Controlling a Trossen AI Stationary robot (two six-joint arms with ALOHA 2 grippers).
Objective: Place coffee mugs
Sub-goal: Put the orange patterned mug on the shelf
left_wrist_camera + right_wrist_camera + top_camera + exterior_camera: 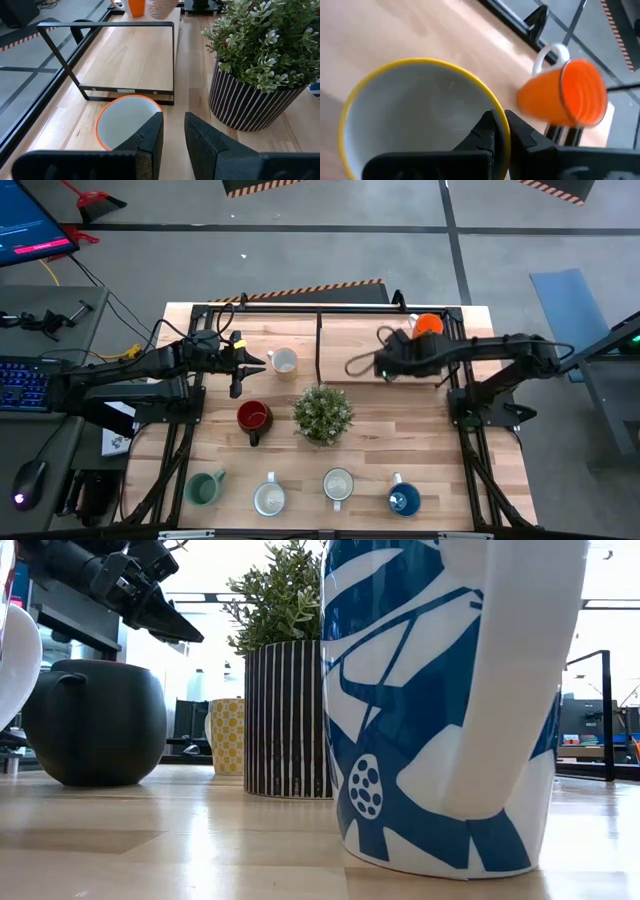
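My right gripper (504, 131) is over the far right of the table (385, 363), shut on a yellow-rimmed mug (420, 115) with a white inside. An orange mug (570, 92) stands beyond it near the far right corner (428, 325). My left gripper (172, 130) hovers open in the air (185, 632) beside and above a patterned mug with an orange-yellow rim (122, 120), which stands on the table (285, 362). A red mug (253, 417) sits left of the plant. Green (205, 487), two pale (270, 498) and blue (403, 499) mugs line the near edge. My right gripper pinches the yellow-rimmed mug's rim (501, 116), one finger inside (487, 134) the cup and one outside, coming from above and pointing down. The mug's mouth faces up. Whether its base is on the table, I cannot tell.
A spiky plant in a striped pot (322, 412) stands mid-table between the arms. A black metal rack frame (125, 90) lies along the far side. The big blue-and-white mug (450, 700) blocks much of the low view. Bare wood shows between plant and near row.
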